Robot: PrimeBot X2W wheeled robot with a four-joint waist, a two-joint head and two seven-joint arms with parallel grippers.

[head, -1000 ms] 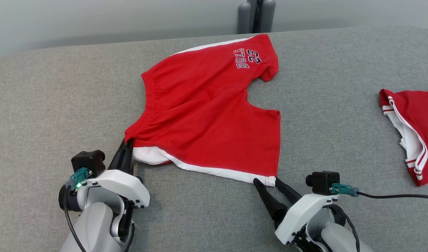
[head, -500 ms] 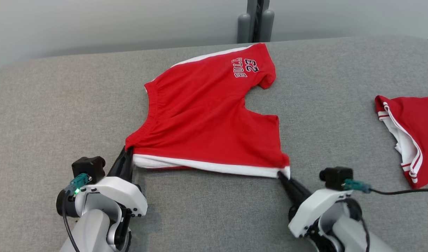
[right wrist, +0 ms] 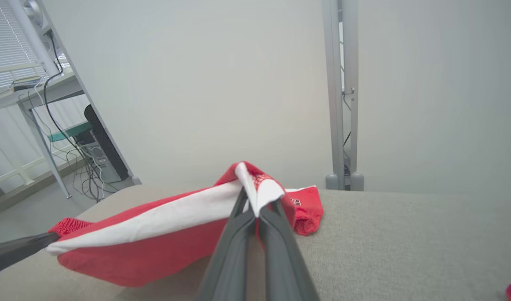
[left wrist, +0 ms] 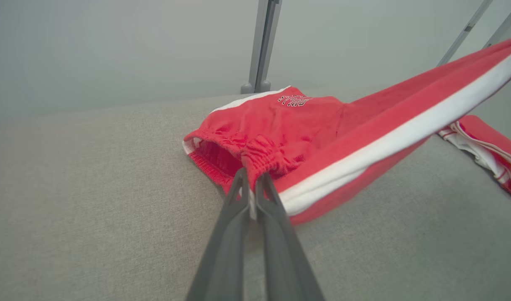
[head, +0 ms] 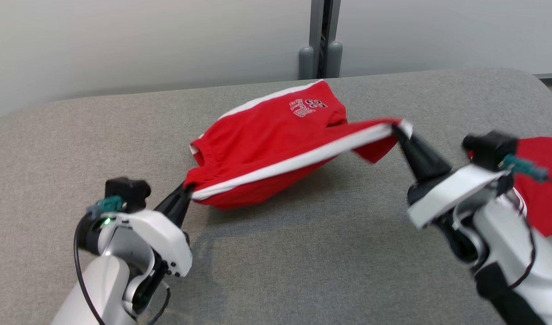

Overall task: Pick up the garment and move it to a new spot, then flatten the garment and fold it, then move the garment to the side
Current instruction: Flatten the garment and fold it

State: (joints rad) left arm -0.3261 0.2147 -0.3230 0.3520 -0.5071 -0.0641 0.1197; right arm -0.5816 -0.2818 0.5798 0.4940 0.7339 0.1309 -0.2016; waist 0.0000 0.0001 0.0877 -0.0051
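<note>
Since a second ago our right gripper [head: 398,131] has closed on the hem corner of the red cotton shorts with the white side stripe [head: 267,146] and carried it up and away from us. The head camera has also tilted, so the whole picture sits lower. Both pairs of fingers are pressed together on cloth: our left gripper [head: 186,193] pinches the gathered waistband corner, low above the grey woven padded surface [head: 303,253], and the striped edge hangs as a tight band between the two. The far leg, with the printed lettering, lies on the surface near its back edge. We judge that the shorts are being lifted by both near corners, to be moved or spread out. To do it well we should raise the left side to the same height, move both arms together and keep the band stretched without pulling hard — and stay clear of the second red and white garment [head: 544,198] beside the right arm
</note>
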